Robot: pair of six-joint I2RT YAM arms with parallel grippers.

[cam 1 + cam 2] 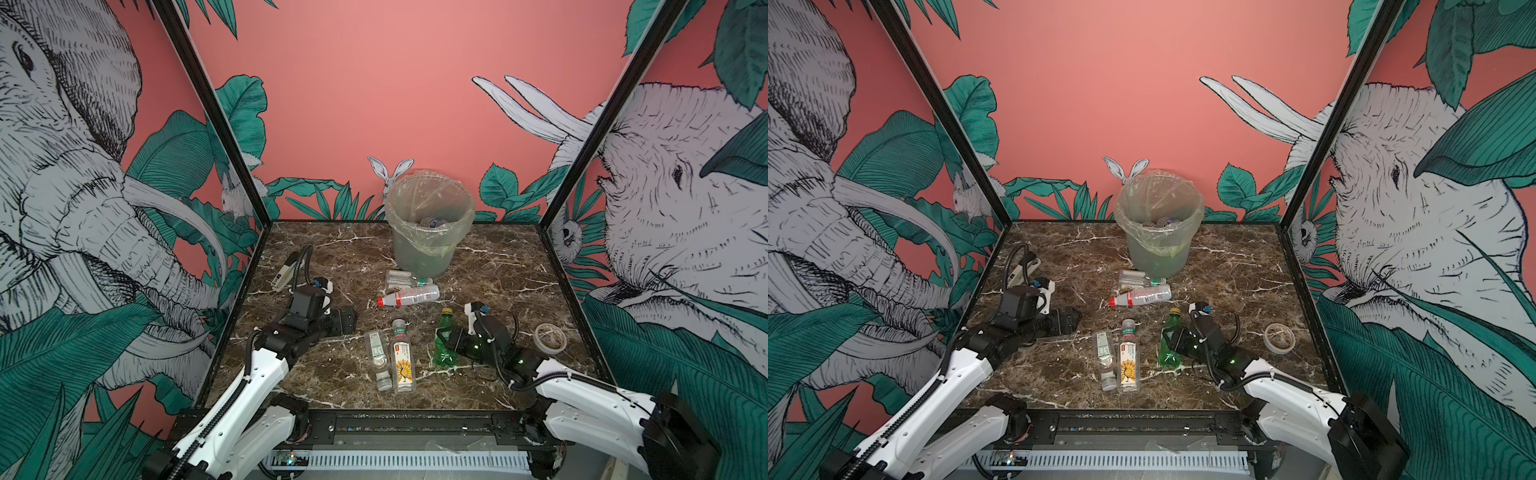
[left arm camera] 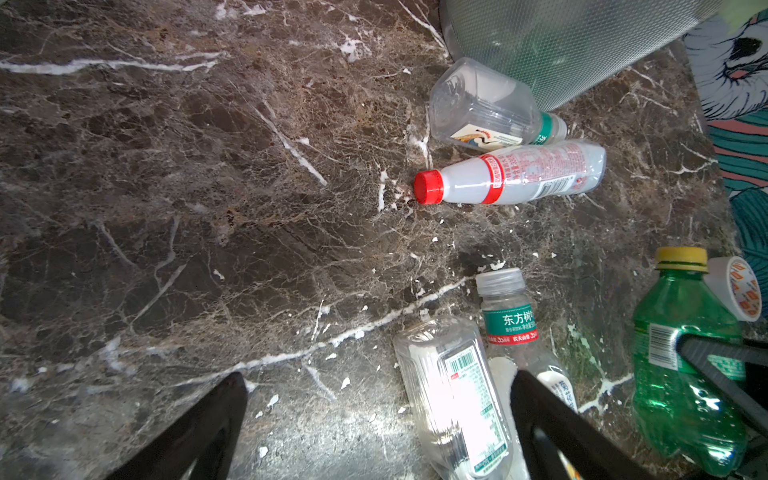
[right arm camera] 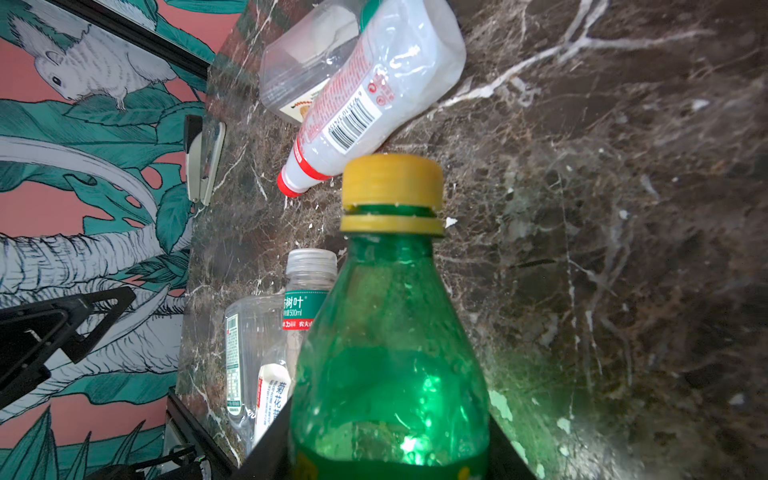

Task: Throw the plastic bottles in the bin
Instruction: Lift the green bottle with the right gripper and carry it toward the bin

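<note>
My right gripper point(image 1: 449, 338) point(image 3: 390, 440) is shut on a green bottle point(image 1: 443, 345) point(image 1: 1168, 343) point(image 3: 390, 332) with a yellow cap, low over the marble table. My left gripper point(image 1: 350, 320) point(image 2: 378, 399) stands open and holds nothing, left of two bottles lying side by side: a clear one point(image 1: 377, 353) point(image 2: 457, 399) and a yellow-labelled one point(image 1: 402, 357). A red-capped white bottle point(image 1: 409, 296) point(image 2: 511, 174) and a clear bottle point(image 1: 404, 279) lie in front of the bin point(image 1: 428, 245) point(image 1: 1158, 249) at the back. More bottles point(image 1: 434, 222) show inside it.
A white-and-black stapler point(image 1: 286, 270) point(image 3: 203, 162) lies at the back left behind my left arm. A tape roll point(image 1: 550, 337) point(image 1: 1280, 337) sits right of my right arm. Patterned walls close in the table point(image 1: 498, 266) on three sides.
</note>
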